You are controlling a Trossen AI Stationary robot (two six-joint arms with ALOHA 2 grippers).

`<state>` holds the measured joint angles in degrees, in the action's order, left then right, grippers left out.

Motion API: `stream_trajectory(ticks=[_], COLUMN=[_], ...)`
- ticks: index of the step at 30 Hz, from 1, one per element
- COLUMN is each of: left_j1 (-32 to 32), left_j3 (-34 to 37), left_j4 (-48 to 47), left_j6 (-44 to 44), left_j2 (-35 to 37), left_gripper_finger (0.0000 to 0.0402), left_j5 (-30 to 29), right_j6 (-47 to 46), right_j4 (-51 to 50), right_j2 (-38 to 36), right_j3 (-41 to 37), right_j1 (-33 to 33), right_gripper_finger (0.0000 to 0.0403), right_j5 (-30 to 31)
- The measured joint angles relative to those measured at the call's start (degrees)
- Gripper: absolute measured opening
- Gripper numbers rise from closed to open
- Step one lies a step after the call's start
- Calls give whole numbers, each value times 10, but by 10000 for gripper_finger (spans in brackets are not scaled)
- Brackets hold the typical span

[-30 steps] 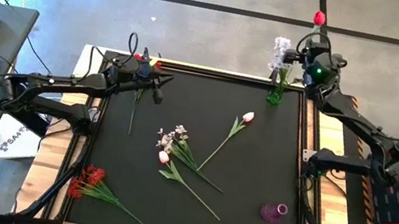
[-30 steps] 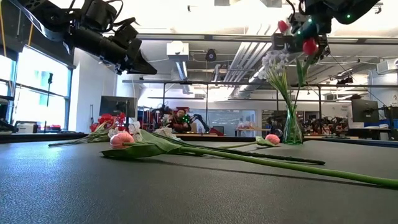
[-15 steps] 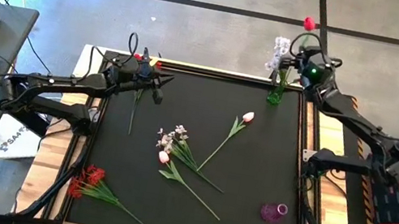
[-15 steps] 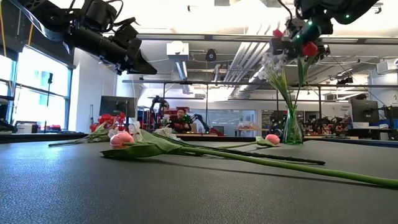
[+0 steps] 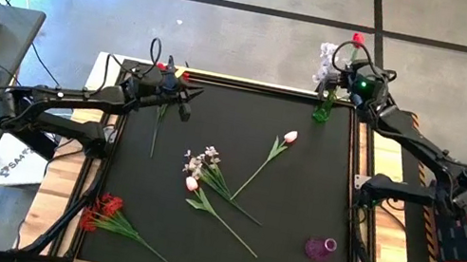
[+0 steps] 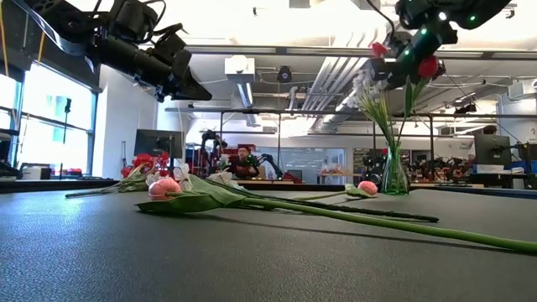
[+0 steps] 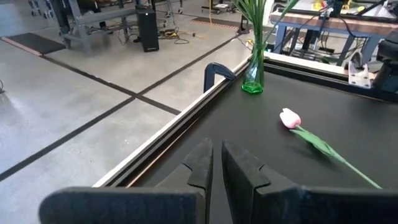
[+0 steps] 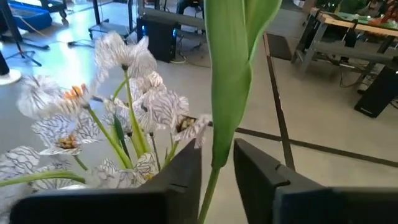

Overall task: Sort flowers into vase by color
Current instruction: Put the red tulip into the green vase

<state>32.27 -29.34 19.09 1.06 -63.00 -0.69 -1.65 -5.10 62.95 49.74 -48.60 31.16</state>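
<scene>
1. Left hand (image 5: 184, 95) waits well to the left of the green glass vase (image 5: 321, 114), above the counter's (image 5: 298, 200) far edge; its fingers nearly touch with nothing between them, so closed and empty; a green stem lies on the counter just under it.
2. Red blossom bunch (image 5: 104, 208) lies farthest from the vase, at the near left corner; not yet sorted.
3. White-lavender sprig (image 5: 205, 159) and a pink tulip (image 5: 191, 183) lie mid-counter, stems crossing; a second pink tulip (image 5: 289, 136) lies nearer the vase, below and left of it.
4. The vase stands at the far right corner, already holding a white-blossomed sprig (image 8: 124, 106).
5. Right hand (image 5: 356, 76) hovers directly above the vase, gripping a red tulip (image 5: 358, 39) by its stem (image 8: 225, 93), bloom up, stem end down; held upright, I judge, so the stem drops into the narrow neck.
6. A small purple vase (image 5: 320, 250) stands upright, well nearer than the green one; likely meant for another colour.
</scene>
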Motion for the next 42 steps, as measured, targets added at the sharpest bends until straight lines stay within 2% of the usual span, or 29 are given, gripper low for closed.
stream_trajectory(ticks=[7, 16, 20, 23, 26, 28, 32, 36, 40, 42], left_j1=[0, 0, 0, 0, 0, 0, 0, 0, 0, 0], left_j3=[0, 0, 0, 0, 0, 0, 0, 0, 0, 0], left_j4=[0, 2, 6, 6, 5, 5, 5, 5, 5, 5], left_j6=[22, 26, 26, 26, 26, 15, -23, -19, -19, -18], left_j2=[0, 0, 0, 0, 0, 0, 0, 0, 0, 0], left_gripper_finger=[21, 21, 21, 21, 21, 21, 21, 21, 21, 21], left_j5=[0, 0, 0, 0, 0, -3, -7, -13, -26, -28], right_j6=[5, 3, 19, 44, 54, 26, -37, -2, 39, 19], right_j4=[-3, -35, 18, 91, 117, 125, 128, 24, -47, -84], right_j2=[-66, -161, -178, -169, -141, -114, -69, -35, -2, 16], right_j3=[0, 0, 0, 0, 1, 1, 33, 108, 189, 239], right_j1=[9, 26, 26, 22, 8, -7, -38, -40, -45, -54], right_gripper_finger=[128, 136, 136, 136, 136, 136, 136, 136, 136, 136], right_j5=[-30, -38, -77, -97, -101, -114, -184, -205, -180, -167])
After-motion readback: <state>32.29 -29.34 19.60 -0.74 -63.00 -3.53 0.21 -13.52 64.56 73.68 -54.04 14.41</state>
